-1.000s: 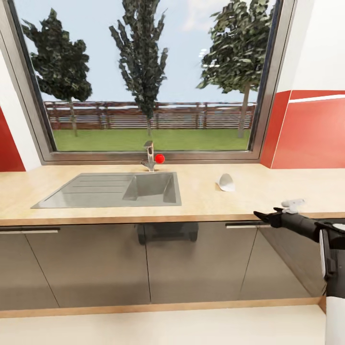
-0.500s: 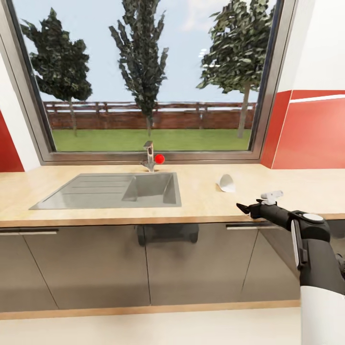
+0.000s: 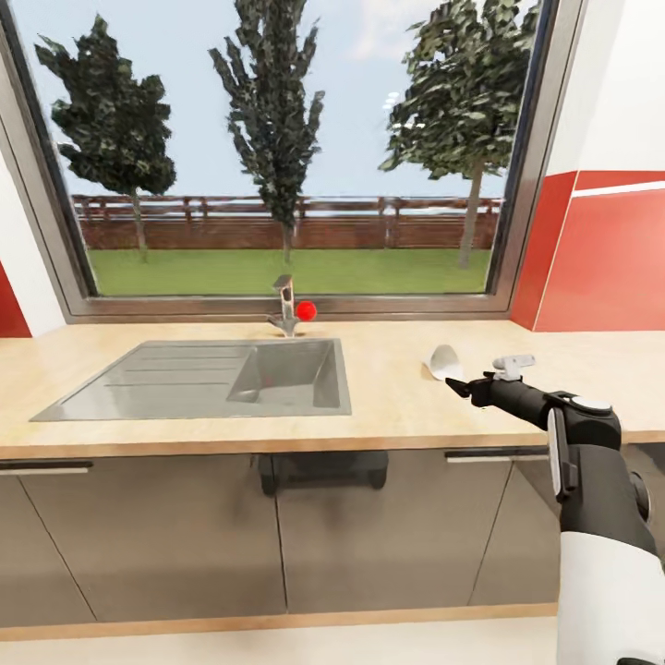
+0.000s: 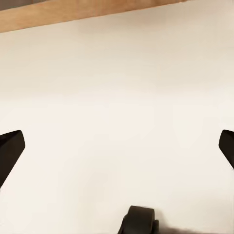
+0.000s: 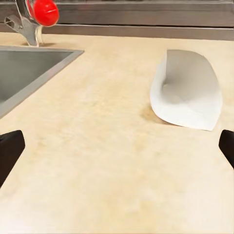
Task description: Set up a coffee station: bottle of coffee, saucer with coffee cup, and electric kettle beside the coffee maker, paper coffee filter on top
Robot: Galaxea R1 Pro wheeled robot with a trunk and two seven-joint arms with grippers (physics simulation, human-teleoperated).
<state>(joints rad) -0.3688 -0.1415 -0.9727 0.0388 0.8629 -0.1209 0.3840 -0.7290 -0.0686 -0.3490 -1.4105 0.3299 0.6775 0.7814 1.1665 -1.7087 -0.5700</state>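
1. A paper coffee filter (image 3: 442, 361) lies on its side on the kitchen countertop (image 3: 388, 406), to the window side of the worktop's front edge and well to the right of the sink (image 3: 203, 377).
2. The right gripper (image 3: 459, 388) hovers low over the countertop just in front of the filter, its black fingertips pointed at it and close to it, without touching.
3. From the right wrist view the filter (image 5: 187, 90) shows as a thin white folded shell, its open mouth turned toward the sink (image 5: 24, 73), resting directly on the light wood-grain surface.
4. The right gripper's jaws stand wide apart in that view, with bare countertop (image 5: 97, 165) between them and nothing held.
5. The tap (image 3: 284, 307), with a red ball knob (image 3: 307, 310), rises behind the sink's basin, against the window sill; in the right wrist view the knob (image 5: 44, 10) sits far beyond the filter, on the sink side.
6. The left gripper (image 4: 117, 146) points at a pale, plain floor, its two dark fingertips (image 4: 9, 148) spread to opposite edges of the view and gripping nothing.
7. Dark grey cabinet fronts (image 3: 277, 536) run beneath the countertop, below the sink.
8. Red backsplash (image 3: 605, 254) rises from the countertop to the right of the filter, beside the window frame (image 3: 526, 185).
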